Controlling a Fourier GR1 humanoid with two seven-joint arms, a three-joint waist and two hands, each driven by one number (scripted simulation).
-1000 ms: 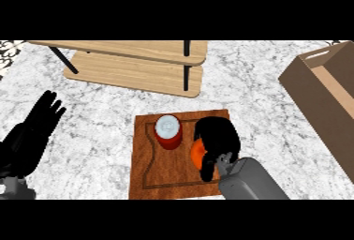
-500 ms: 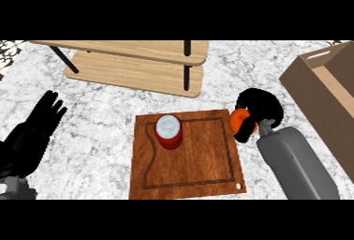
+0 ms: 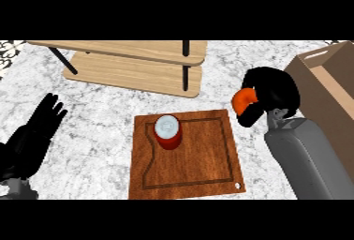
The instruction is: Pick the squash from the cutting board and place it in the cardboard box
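squash in right hand, beside cardboard box

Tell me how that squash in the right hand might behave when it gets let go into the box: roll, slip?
The squash looks rounded and smooth, so it may roll once released in the cardboard box. Only a small orange part shows past the right hand, curled round it, so it is probably compact and rigid; a slip seems unlikely.

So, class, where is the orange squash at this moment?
In the head view the orange squash is at the right, held in the right robot hand above the marble counter, between the wooden cutting board and the brown cardboard box.
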